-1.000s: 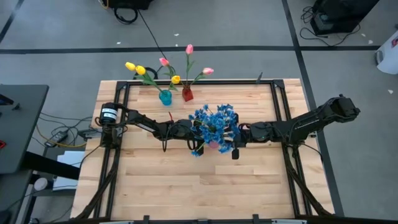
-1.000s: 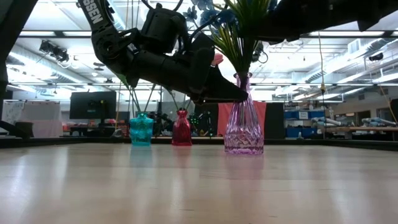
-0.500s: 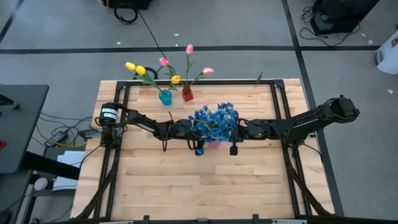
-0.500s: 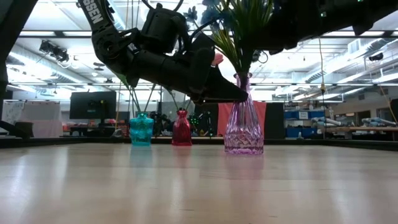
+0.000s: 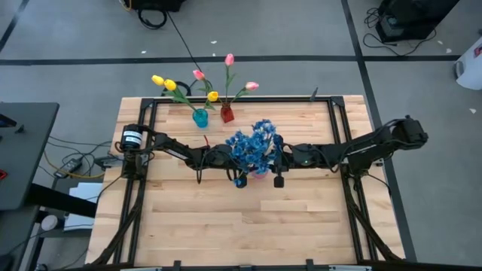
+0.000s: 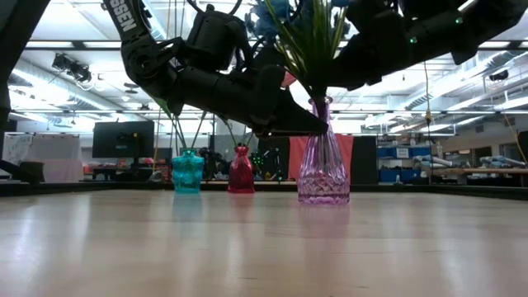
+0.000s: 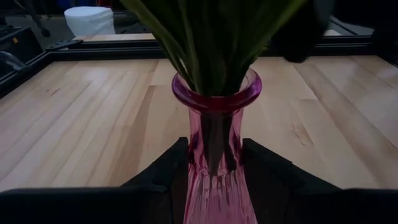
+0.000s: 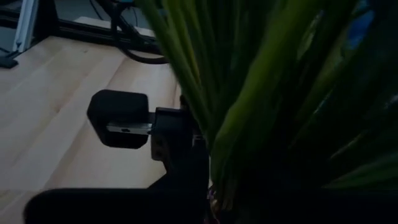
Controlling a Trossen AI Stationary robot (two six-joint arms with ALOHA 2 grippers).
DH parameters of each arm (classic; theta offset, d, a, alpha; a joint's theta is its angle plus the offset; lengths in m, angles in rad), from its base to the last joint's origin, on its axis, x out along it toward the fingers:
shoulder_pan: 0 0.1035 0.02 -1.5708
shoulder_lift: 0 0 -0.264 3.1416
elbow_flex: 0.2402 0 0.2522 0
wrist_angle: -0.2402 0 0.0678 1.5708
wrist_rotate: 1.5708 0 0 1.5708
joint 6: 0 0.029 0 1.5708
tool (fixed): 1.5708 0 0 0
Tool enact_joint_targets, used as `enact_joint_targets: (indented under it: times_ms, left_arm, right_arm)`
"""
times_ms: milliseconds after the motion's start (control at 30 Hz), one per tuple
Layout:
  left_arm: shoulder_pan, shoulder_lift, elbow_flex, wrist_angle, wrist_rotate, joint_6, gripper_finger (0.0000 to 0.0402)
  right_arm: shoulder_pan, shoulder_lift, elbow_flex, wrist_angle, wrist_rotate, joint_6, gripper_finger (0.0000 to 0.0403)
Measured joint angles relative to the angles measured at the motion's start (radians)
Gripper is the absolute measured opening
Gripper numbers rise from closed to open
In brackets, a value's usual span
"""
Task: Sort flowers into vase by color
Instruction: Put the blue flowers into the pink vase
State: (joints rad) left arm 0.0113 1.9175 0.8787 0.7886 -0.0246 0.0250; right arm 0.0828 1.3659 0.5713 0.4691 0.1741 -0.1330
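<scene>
My left gripper (image 7: 214, 163) is clamped on the ribbed pink glass vase (image 7: 216, 149), holding the blue-blossomed green-stemmed flowers (image 5: 254, 146). My right gripper (image 5: 277, 154) presses among those stems; its jaws are nearly shut.

Three vases on the table: one pink vase (image 6: 322, 157) between the two grippers, one red vase (image 6: 241, 171) and one teal vase (image 6: 187, 172) beyond them. Flowers: three yellow tulip buds (image 5: 170, 84), three pink tulip buds (image 5: 229, 59), one bunch of blue sprigs (image 5: 254, 144), individual sprigs uncountable.
</scene>
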Motion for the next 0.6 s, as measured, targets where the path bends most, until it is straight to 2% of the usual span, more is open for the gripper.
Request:
enact_joint_targets:
  times_ms: [400,500,600]
  left_arm:
    - [0.001,0.001,0.002,0.002,-0.005,0.001,0.0137]
    - [0.0,0.001,0.002,0.002,-0.003,0.0,0.0137]
    - [0.0,0.001,0.002,0.004,-0.003,0.0,0.0137]
  right_arm:
    - [0.02,-0.147,-0.005,-0.11,0.012,-0.001,0.0201]
    - [0.026,-0.189,-0.005,-0.125,0.013,0.008,0.0216]
    - [0.036,-0.197,-0.004,-0.123,0.016,0.0,0.0214]
